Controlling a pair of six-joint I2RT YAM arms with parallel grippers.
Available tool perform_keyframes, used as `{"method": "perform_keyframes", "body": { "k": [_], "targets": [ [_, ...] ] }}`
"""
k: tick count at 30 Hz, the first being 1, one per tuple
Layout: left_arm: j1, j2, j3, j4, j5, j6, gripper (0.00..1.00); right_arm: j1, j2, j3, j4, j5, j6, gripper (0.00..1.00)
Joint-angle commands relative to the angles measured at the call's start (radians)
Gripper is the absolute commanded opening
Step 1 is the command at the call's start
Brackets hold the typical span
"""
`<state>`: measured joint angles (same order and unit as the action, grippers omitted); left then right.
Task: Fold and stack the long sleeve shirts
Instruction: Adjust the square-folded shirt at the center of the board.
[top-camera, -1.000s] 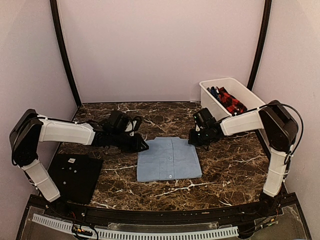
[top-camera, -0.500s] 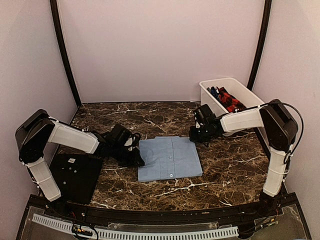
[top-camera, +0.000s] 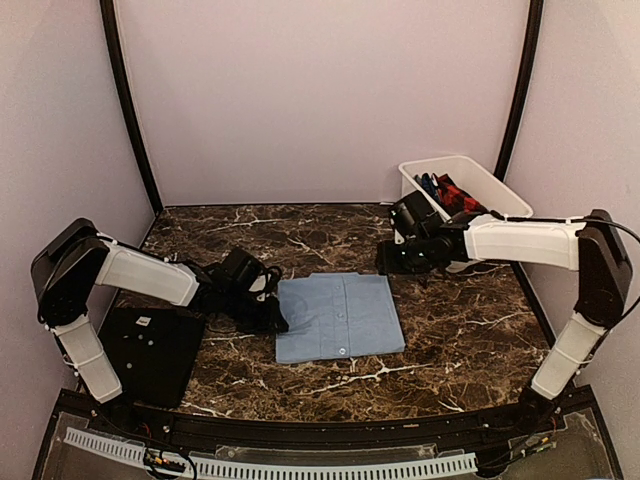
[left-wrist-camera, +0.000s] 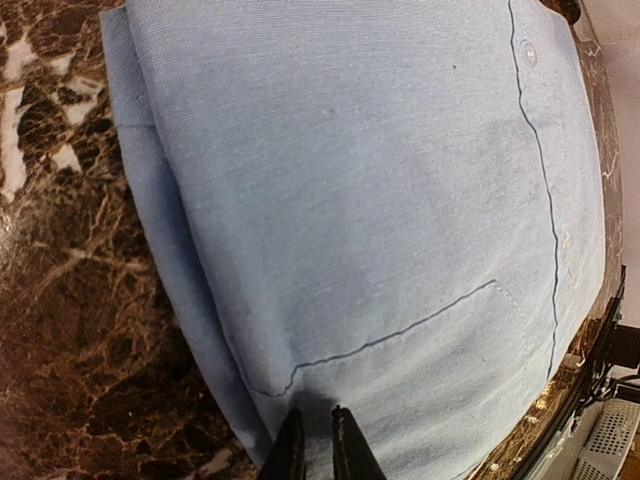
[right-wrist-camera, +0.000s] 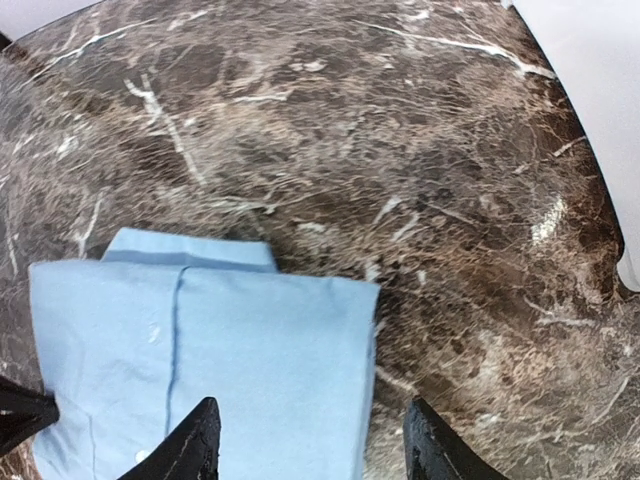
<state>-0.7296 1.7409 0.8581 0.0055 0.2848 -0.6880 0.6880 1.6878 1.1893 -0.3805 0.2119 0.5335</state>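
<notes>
A light-blue long sleeve shirt (top-camera: 338, 317) lies folded into a flat rectangle on the marble table, buttons up. In the left wrist view the shirt (left-wrist-camera: 350, 200) fills the frame, pocket seam showing. My left gripper (top-camera: 275, 318) is low at its left edge. Its jaws (left-wrist-camera: 318, 440) are shut, with only a narrow slit between them, tips just over the cloth by the pocket corner; I see no cloth pinched. My right gripper (top-camera: 390, 262) hovers open over the shirt's far right corner (right-wrist-camera: 220, 360), fingers wide apart (right-wrist-camera: 312, 440), holding nothing.
A white bin (top-camera: 470, 168) at the back right holds a red-black checked shirt (top-camera: 462, 203) and a dark blue one (top-camera: 428, 184). A black square mat (top-camera: 150, 345) lies at the front left. Purple walls close in on three sides.
The right gripper opened and drew back and up from the shirt's far right corner. The left gripper came down along the shirt's left edge, then stayed put.
</notes>
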Motion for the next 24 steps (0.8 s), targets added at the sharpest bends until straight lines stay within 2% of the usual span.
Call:
{"method": "perform_keyframes", "body": {
  "k": [1,7,12,17,24],
  "targets": [
    [0.002,0.011,0.002,-0.073,-0.026,0.002,0.11,0.140,-0.044,-0.050,-0.051,0.044,0.036,0.60],
    [0.004,0.003,-0.006,-0.076,-0.023,-0.006,0.10,0.335,0.023,-0.039,-0.068,0.067,0.135,0.62],
    [0.005,-0.007,-0.013,-0.081,-0.023,-0.015,0.10,0.452,0.101,-0.022,-0.091,0.098,0.196,0.62],
    [0.014,-0.019,-0.028,-0.083,-0.024,-0.017,0.10,0.464,0.113,-0.128,-0.026,0.050,0.254,0.62],
    [0.043,-0.033,-0.047,-0.088,-0.020,-0.009,0.10,0.463,0.007,-0.250,0.045,0.003,0.308,0.62]
  ]
}}
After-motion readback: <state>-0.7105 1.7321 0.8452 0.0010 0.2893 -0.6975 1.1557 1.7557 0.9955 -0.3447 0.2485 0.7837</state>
